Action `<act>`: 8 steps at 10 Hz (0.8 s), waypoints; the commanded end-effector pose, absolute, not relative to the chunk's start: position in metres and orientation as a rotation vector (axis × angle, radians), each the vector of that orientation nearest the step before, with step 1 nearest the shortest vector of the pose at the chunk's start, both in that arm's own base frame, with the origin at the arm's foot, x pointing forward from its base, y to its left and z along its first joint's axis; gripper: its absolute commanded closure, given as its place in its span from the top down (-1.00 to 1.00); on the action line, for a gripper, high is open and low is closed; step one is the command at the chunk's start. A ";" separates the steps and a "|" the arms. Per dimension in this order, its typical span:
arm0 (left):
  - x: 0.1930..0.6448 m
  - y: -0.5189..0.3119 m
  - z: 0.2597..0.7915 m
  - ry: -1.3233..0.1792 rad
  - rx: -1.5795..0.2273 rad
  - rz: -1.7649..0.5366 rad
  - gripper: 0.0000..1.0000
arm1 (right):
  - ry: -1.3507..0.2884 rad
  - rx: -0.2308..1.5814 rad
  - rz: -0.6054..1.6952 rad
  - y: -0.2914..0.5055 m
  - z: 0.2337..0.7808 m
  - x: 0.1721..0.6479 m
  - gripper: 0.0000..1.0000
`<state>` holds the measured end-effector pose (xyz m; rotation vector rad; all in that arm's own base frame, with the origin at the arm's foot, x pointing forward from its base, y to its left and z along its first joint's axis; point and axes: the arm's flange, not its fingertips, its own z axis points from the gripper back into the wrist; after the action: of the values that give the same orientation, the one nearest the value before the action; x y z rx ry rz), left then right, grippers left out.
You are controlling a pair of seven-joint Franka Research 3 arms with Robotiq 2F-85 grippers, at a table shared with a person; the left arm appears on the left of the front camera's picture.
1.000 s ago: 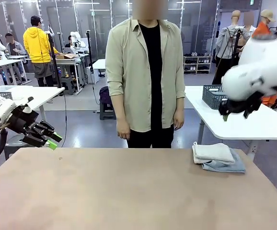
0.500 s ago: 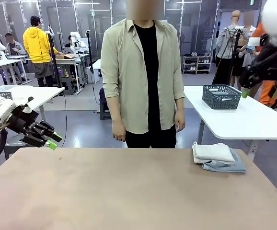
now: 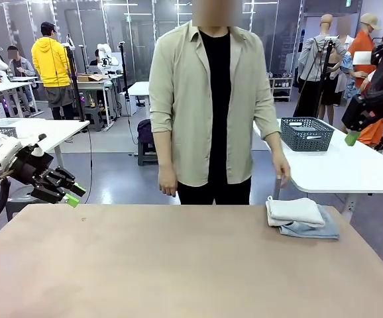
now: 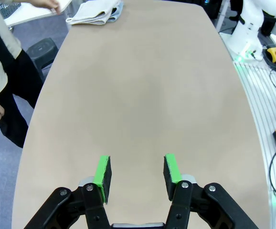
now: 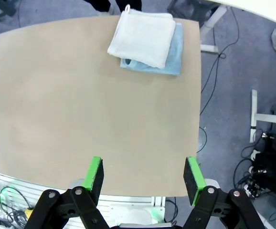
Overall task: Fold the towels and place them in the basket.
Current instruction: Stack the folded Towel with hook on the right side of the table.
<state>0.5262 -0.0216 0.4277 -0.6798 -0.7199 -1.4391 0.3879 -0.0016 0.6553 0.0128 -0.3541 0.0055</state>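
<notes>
The left pincer (image 3: 72,193) is hovering at about nine o'clock on the front view, just off the far-left corner of the worktop (image 3: 178,265), its green pads standing partly apart with nothing between them. In its own wrist view the left pincer (image 4: 137,174) is looking along bare worktop (image 4: 143,95) toward the towels (image 4: 96,12) at roughly eleven o'clock.

The towels (image 3: 301,216) are lying at about three o'clock on the worktop, a cream-white one stacked on a grey-blue one, both already folded. In the right wrist view the towels (image 5: 147,40) are sitting near twelve o'clock, close to the far-right corner. They look light, soft and limp, likely to sag and unfold if pinched by one corner; a grip across the thick folded edge, taking both layers together, seems the safest hold.

The right pincer (image 3: 352,138) is hanging high at two o'clock, its jaws wide apart and empty, as the right pincer (image 5: 143,179) shows in its own view.

Farthest off, the basket (image 3: 307,133) is standing on a white side table (image 3: 337,173) at about two o'clock, well apart from the towels.

Compared with a second ago, the right arm has swung up and outward, uncovering the basket, and the person's hand (image 3: 282,171) is now reaching toward that side table. The left pincer has not moved.
</notes>
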 end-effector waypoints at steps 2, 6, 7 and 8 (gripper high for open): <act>0.525 -0.022 0.429 -0.723 -0.678 -1.441 0.15 | -0.355 0.016 -0.014 -0.003 0.663 0.392 0.68; 0.525 -0.022 0.429 -0.723 -0.678 -1.441 0.15 | -0.355 0.016 -0.014 -0.003 0.663 0.392 0.68; 0.525 -0.022 0.429 -0.723 -0.678 -1.441 0.15 | -0.355 0.016 -0.014 -0.003 0.663 0.392 0.68; 0.525 -0.022 0.429 -0.723 -0.678 -1.441 0.15 | -0.355 0.016 -0.014 -0.003 0.663 0.392 0.68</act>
<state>0.5262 -0.0216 0.4277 -0.6799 -0.7199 -1.4392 0.3897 -0.0041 0.6609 0.0114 -0.3623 -0.0018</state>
